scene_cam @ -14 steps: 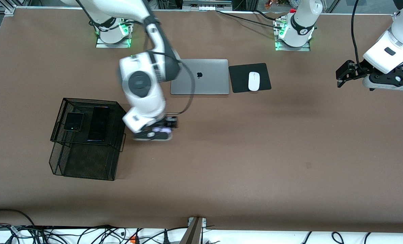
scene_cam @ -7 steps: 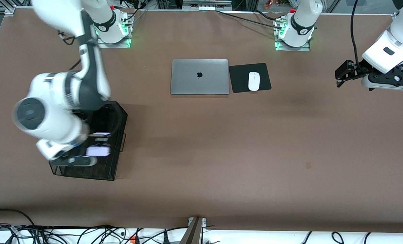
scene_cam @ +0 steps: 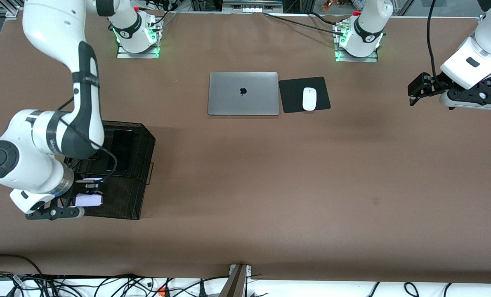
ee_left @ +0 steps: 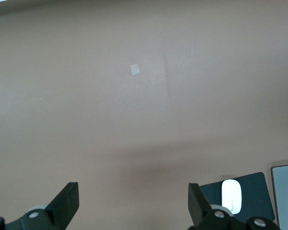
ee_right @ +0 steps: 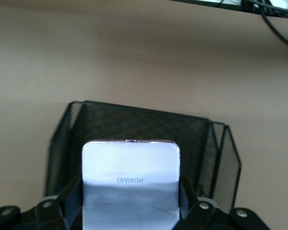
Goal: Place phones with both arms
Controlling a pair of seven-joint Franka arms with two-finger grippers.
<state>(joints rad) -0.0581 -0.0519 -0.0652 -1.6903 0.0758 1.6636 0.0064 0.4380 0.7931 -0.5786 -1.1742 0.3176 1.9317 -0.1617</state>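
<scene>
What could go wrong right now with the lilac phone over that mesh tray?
The right end effector holds the pale lilac phone by its edges over the lower tier of the black mesh tray. If released while tilted or high, it may land hard or catch the wire rim. The long black phone lies on the upper tier close by, so the arm might knock it. The left end effector waits, open, over bare table.

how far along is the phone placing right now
Done: the long slim black phone lies in the mesh tray's upper tier. In hand: the right tool grips the lilac phone over the lower tier. The left tool waits open. The small black phone is hidden.
</scene>
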